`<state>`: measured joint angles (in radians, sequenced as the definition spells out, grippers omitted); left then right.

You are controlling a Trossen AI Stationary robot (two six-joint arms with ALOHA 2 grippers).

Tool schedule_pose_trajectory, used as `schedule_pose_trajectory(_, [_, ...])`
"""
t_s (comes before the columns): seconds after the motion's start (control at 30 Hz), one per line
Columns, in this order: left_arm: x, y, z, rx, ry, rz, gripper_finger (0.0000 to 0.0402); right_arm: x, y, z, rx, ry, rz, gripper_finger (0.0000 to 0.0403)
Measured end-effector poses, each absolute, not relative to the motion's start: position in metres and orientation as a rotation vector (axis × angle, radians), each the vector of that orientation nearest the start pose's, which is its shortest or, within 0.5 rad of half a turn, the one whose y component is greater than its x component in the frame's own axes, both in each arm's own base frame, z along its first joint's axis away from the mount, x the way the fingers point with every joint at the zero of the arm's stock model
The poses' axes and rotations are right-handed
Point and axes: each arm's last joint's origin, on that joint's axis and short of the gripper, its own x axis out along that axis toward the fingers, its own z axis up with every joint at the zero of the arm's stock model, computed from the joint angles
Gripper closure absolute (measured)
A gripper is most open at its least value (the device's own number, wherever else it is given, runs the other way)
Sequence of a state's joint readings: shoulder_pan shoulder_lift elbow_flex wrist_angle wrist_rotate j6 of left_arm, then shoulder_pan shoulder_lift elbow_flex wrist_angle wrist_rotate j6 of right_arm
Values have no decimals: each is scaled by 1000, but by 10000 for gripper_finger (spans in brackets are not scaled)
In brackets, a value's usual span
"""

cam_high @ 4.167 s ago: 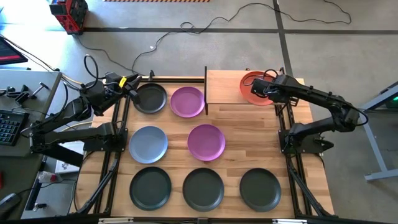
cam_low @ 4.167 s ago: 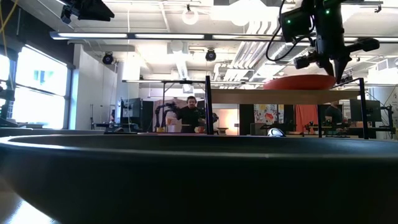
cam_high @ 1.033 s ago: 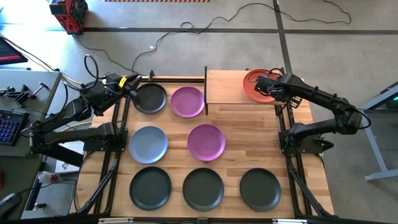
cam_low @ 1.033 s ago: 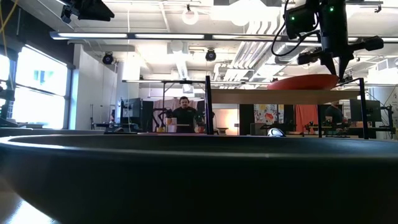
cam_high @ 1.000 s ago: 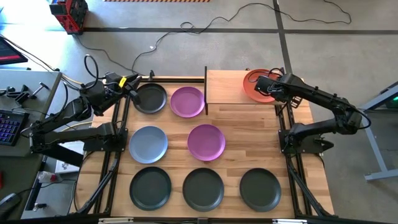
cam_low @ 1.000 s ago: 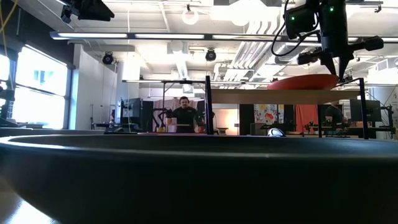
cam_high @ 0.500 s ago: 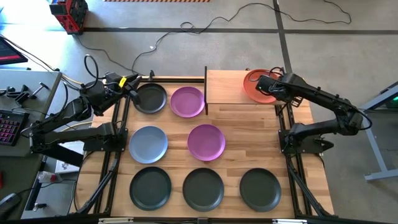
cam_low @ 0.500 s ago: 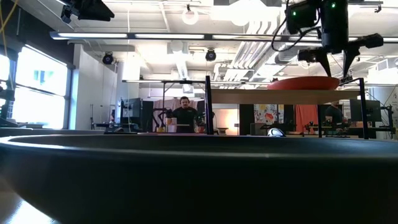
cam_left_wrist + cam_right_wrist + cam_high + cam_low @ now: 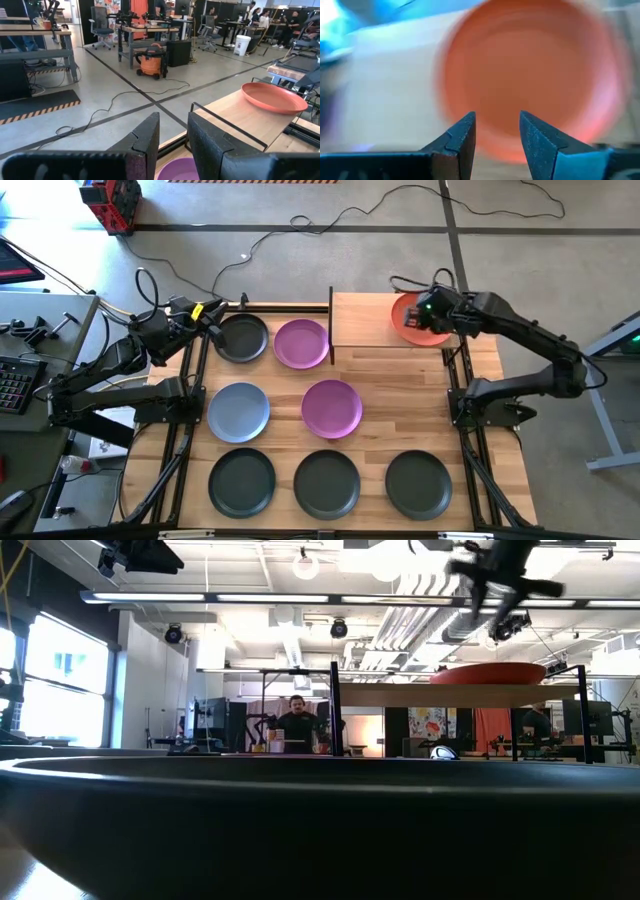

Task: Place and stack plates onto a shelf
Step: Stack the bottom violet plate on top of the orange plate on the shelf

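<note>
An orange-red plate [image 9: 408,320] lies flat on its base at the right end of the shelf [image 9: 362,320], a light-wood board at the table's far edge. My right gripper [image 9: 428,308] hovers open above the plate; in its wrist view the plate [image 9: 520,75] lies beyond the spread fingers [image 9: 497,125]. In the low view the plate [image 9: 487,673] sits on the shelf [image 9: 440,696], with the gripper [image 9: 500,580] blurred well above it. My left gripper [image 9: 213,318] waits level at the far left, open with nothing between its fingers [image 9: 173,135].
On the tabletop lie a dark plate [image 9: 242,337], two purple plates [image 9: 301,343] [image 9: 331,408], a pale blue one [image 9: 238,411] and three dark ones along the near edge [image 9: 326,483]. A black upright rod [image 9: 331,325] marks the shelf's left end. A person shows in the room behind [image 9: 297,720].
My right gripper has opened and let go of the orange-red plate's rim. It has then risen clear, rolled about its own line and shifted a little toward the table's far edge. The plate stays flat on the shelf.
</note>
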<state>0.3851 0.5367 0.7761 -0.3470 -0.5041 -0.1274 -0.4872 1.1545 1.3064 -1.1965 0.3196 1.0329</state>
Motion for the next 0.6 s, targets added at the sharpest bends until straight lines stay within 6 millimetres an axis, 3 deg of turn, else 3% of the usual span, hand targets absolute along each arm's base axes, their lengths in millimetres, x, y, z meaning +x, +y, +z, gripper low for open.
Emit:
schedule_pose_trajectory(0.3, [96, 54, 345, -112, 54, 894, 312, 216, -76, 374, 799, 540, -649, 273])
schedule_pose_trajectory(0.6, [96, 54, 345, -112, 55, 894, 312, 259, -49, 350, 678, 699, -441, 273])
